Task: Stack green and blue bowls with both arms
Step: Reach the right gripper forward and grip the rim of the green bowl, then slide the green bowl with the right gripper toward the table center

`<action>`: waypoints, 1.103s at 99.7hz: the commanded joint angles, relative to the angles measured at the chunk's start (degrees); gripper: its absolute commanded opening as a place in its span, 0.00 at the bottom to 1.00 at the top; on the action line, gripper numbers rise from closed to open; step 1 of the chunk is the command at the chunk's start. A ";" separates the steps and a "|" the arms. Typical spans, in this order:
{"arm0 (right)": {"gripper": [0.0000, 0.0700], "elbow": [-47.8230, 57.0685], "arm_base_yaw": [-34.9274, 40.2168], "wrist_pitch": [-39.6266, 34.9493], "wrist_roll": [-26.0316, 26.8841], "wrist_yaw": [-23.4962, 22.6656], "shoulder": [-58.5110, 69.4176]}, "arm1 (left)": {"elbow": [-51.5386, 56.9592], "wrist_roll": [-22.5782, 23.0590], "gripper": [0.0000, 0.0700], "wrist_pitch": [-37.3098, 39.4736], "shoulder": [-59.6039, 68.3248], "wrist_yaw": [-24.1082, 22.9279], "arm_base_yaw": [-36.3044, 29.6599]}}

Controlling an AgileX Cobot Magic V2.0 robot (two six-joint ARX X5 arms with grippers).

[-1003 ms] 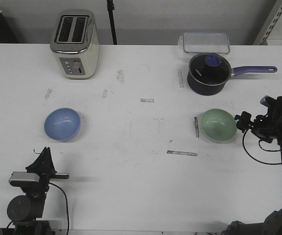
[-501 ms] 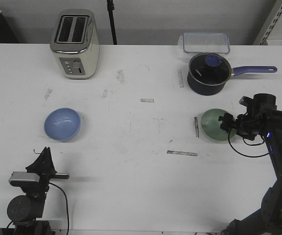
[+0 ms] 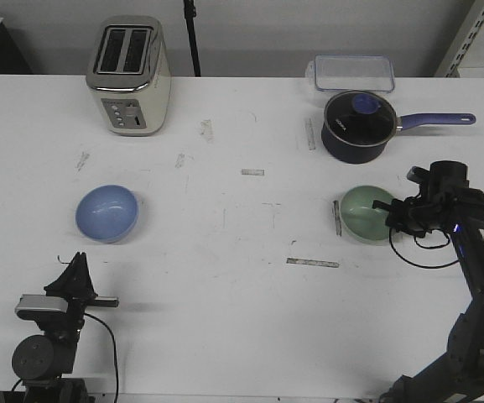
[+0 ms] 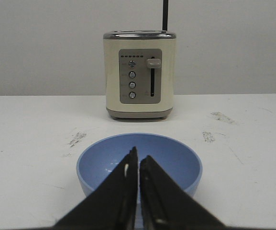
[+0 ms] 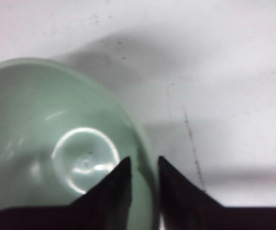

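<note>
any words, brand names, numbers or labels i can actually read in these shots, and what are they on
None can be read.
Saucepan: a pale mark on its side, too small to read.
Toaster: round buttons and a row of small dots on the front panel, with no legible text.
Green bowl and blue bowl: plain, with no markings.
</note>
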 commanded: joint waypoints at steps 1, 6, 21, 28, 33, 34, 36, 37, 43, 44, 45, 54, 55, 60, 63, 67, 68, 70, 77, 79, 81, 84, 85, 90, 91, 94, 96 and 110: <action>0.02 0.46 0.04 0.37 -0.07 0.96 1.38 | -1.25 -0.42 0.00 0.83 -0.11 0.22 -0.02; 0.02 0.46 0.04 0.39 -0.07 1.36 1.38 | -1.25 -0.42 0.00 0.83 -0.11 0.24 -0.02; 0.02 0.46 0.66 0.26 0.15 1.05 0.98 | -1.25 -0.39 0.00 0.83 -0.11 0.22 -0.02; 0.02 0.48 1.40 0.31 0.11 0.07 0.22 | -1.25 -0.39 0.00 0.83 -0.11 0.22 -0.02; 0.02 0.48 2.10 0.48 0.11 -0.76 -0.50 | -1.25 -0.39 0.00 0.83 -0.11 0.22 -0.02; 0.02 0.48 2.29 0.48 0.11 -0.83 -0.70 | -1.25 -0.42 0.00 0.83 -0.11 0.22 -0.02; 0.02 0.48 2.71 0.50 0.11 -0.83 -1.01 | -1.25 -0.42 0.00 0.83 -0.11 0.22 -0.02; 0.02 0.48 2.95 0.52 0.13 -0.83 -1.14 | -1.25 -0.42 0.00 0.83 -0.11 0.22 -0.02; 0.02 0.48 4.74 0.52 0.15 -0.85 -1.99 | -1.25 -0.42 0.00 0.83 -0.11 0.22 -0.02; 0.02 0.48 5.09 0.52 0.20 -0.87 -2.12 | -1.25 -0.42 0.00 0.83 -0.11 0.22 -0.02; 0.02 0.48 5.44 0.50 0.31 -0.92 -2.27 | -1.25 -0.42 0.00 0.83 -0.11 0.22 -0.02; 0.02 0.48 8.61 0.59 1.38 -2.86 -3.39 | -1.25 -0.39 0.00 0.83 -0.11 0.22 -0.02; 0.02 0.48 8.90 0.63 1.57 -3.08 -3.48 | -1.25 -0.39 0.00 0.83 -0.11 0.22 -0.02; 0.02 0.48 10.56 1.07 2.62 -4.02 -3.89 | -1.25 -0.42 0.00 0.83 -0.11 0.22 -0.02; 0.02 0.48 11.65 1.44 3.37 -4.57 -4.02 | -1.25 -0.42 0.00 0.83 -0.11 0.22 -0.02; 0.02 0.48 13.27 2.23 4.26 -5.22 -4.02 | -1.25 -0.42 0.00 0.83 -0.11 0.22 -0.02; 0.02 0.48 13.70 2.38 4.52 -5.31 -4.02 | -1.25 -0.39 0.00 0.83 -0.11 0.22 -0.02; 0.02 0.48 14.58 2.69 5.01 -5.29 -4.02 | -1.25 -0.39 0.00 0.83 -0.11 0.22 -0.02; 0.02 0.48 17.75 3.26 5.57 -5.25 -4.00 | -1.25 -0.42 0.00 0.83 -0.11 0.22 -0.02; 0.02 0.48 18.67 3.52 5.70 -5.20 -3.98 | -1.25 -0.42 0.00 0.83 -0.11 0.22 -0.02; 0.02 0.48 19.61 3.85 5.99 -4.98 -3.98 | -1.25 -0.39 0.00 0.83 -0.11 0.22 -0.02; 0.02 0.48 21.07 4.52 6.60 -4.48 -3.98 | -1.25 -0.39 0.00 0.83 -0.11 0.22 -0.02; 0.02 0.46 21.57 4.81 6.80 -4.35 -3.98 | -1.25 -0.39 0.00 0.83 -0.11 0.22 -0.02; 0.02 0.46 24.11 6.25 7.98 -3.43 -3.98 | -1.25 -0.42 0.00 0.83 -0.11 0.22 -0.02; 0.02 0.46 24.63 6.51 8.31 -3.15 -3.98 | -1.25 -0.39 0.00 0.85 -0.11 0.22 -0.02; 0.01 0.46 29.59 9.01 12.79 0.61 -3.98 | -1.25 -0.39 0.00 0.83 -0.11 0.22 -0.02; 0.01 0.46 30.36 9.38 13.64 1.49 -3.96 | -1.25 -0.39 0.00 0.83 -0.11 0.22 -0.02; 0.01 0.46 34.93 11.08 18.53 5.68 -3.41 | -1.25 -0.42 0.00 0.83 -0.11 0.22 -0.02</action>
